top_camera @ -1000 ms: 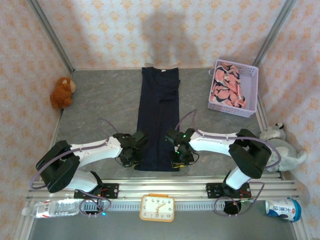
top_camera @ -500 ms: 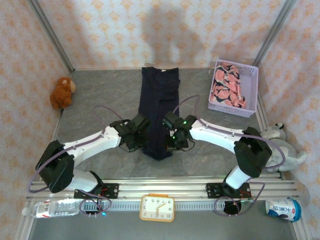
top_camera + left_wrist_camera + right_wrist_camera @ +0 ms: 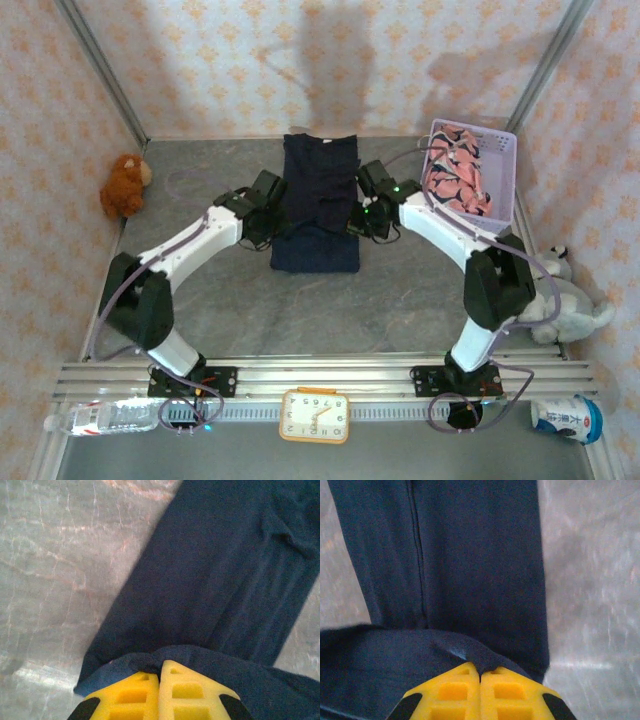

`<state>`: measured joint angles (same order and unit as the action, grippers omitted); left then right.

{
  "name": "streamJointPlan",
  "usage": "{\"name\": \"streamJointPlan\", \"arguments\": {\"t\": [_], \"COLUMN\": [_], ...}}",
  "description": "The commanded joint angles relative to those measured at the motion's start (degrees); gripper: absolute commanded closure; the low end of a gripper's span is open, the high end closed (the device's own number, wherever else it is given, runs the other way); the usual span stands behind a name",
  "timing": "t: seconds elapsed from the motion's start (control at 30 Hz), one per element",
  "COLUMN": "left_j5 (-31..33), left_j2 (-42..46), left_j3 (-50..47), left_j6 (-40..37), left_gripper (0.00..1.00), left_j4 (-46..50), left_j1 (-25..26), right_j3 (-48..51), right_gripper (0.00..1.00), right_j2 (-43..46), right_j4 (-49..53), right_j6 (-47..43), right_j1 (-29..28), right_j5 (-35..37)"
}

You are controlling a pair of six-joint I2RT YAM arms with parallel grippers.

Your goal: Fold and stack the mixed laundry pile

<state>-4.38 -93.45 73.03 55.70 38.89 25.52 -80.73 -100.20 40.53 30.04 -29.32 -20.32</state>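
Navy garment: mid-table, near end doubled over its far half. Left gripper and right gripper: each clamped on a corner of that end (yellow pads pressed together). Pink garment: in lavender basket.

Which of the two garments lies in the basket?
The pink printed garment, bunched inside the lavender basket. The dark navy garment lies outside it, on the table.
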Motion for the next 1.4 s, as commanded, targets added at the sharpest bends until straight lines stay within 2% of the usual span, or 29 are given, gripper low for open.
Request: {"name": "streamJointPlan", "arguments": {"t": [0.0,0.2,0.23,0.27,0.33,0.37,0.4,0.47,0.57,0.7,0.8,0.97,1.1,1.23,1.37], "left_j5": [1.2,-1.3,-1.4,-1.0,-0.2,0.3,0.7,1.5,3.2,1.8,-0.6,-3.5,-4.6,-3.2,-2.3], "left_j2": [-4.9,-19.3,-21.7,-24.1,-28.1,-29.0,-29.0,-27.3,-22.9,-14.5,-11.1,-12.4,-15.6,-19.4,-19.7], "left_j3": [6.8,21.6,24.3,27.2,31.7,32.8,32.7,30.9,26.2,16.3,11.1,7.3,5.0,3.5,0.5], "left_j6": [-3.4,-7.3,-8.1,-8.5,-7.9,-7.7,-7.6,-7.2,-6.4,-4.8,-4.3,-3.5,-1.9,-1.8,-1.4], "left_gripper": [1.0,1.0,1.0,0.92,0.43,0.34,0.3,0.3,0.3,0.33,0.43,0.67,0.7,0.71,0.71], "left_j4": [1.9,4.3,5.5,7.6,12.3,13.5,13.4,12.4,11.3,5.1,1.2,-3.0,-6.3,-6.0,-6.7], "left_j1": [-1.6,-4.3,-4.6,-4.9,-5.6,-6.0,-6.2,-6.3,-6.1,-4.9,-2.5,1.4,1.8,1.8,1.9], "right_j3": [-7.1,-16.1,-17.1,-18.4,-20.8,-21.6,-21.9,-22.8,-21.9,-12.9,-5.5,1.4,2.9,3.0,3.8], "right_gripper": [1.0,1.0,0.97,0.85,0.55,0.46,0.41,0.36,0.36,0.4,0.46,0.59,0.67,0.73,0.72], "right_j2": [-5.0,-14.8,-16.3,-17.9,-20.5,-21.2,-21.3,-20.9,-18.5,-12.6,-8.3,-6.6,-9.1,-13.7,-15.3], "right_j4": [-0.4,0.8,0.4,-0.2,-1.6,-3.1,-4.4,-4.9,-2.8,-3.5,-4.8,-8.6,-11.4,-10.6,-8.4], "right_j6": [0.2,1.4,1.6,1.9,2.4,2.5,2.5,1.1,-2.6,-4.9,-5.6,-3.5,-1.4,-0.8,-1.8], "right_j1": [2.0,6.1,6.8,7.3,8.6,9.4,9.9,10.8,10.8,9.9,8.3,5.4,4.6,4.6,4.6], "right_j5": [2.8,2.1,1.7,1.1,-0.2,-0.9,-1.4,-1.9,-1.1,-1.5,-2.6,-5.2,-7.5,-6.0,-3.1]}}
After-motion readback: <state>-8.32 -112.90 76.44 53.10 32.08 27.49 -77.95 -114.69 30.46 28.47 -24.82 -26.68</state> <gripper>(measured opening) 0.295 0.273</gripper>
